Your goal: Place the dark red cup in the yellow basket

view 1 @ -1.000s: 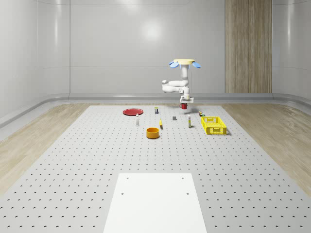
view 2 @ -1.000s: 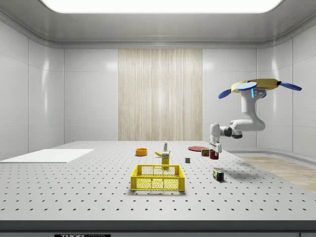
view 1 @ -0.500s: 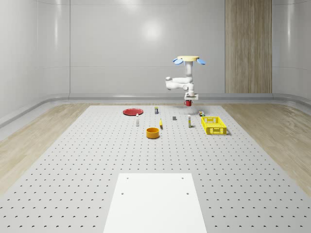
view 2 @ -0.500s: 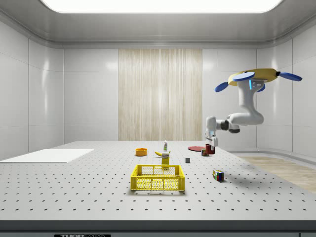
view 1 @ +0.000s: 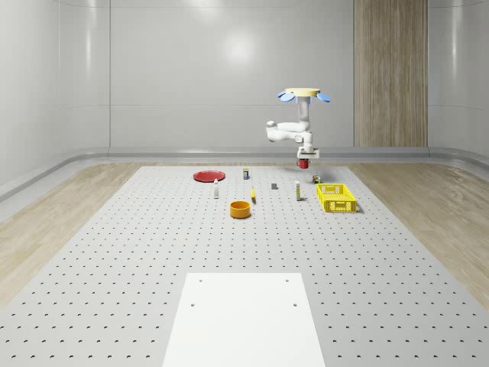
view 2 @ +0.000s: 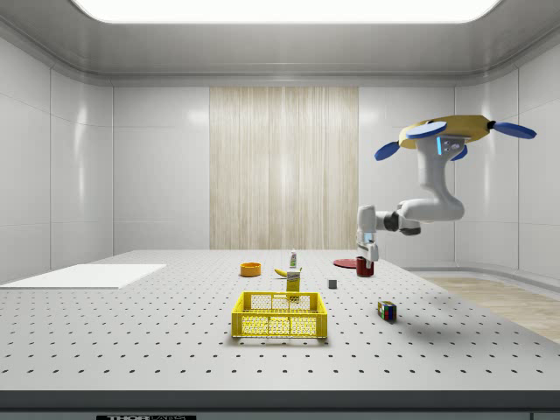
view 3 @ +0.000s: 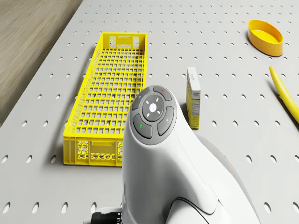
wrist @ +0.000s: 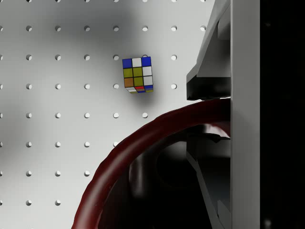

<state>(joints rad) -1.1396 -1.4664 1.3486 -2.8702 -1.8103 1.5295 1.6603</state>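
Drone [view 2: 446,133] hovering above table [view 1: 153,245]; gripper [view 2: 367,260] clamped on dark red cup [wrist: 143,162]

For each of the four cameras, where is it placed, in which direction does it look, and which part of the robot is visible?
Whole-scene view: off the robot, looking down the table; drone, arm, dark red cup.
Side view: at the table's side; whole robot, gripper above the table.
Drone view: on the drone's body, looking forward and down; the arm's white link above the yellow basket.
Wrist view: along the gripper; cup rim, Rubik's cube below.
Shared: the basket shows in the whole-scene, side and drone views.
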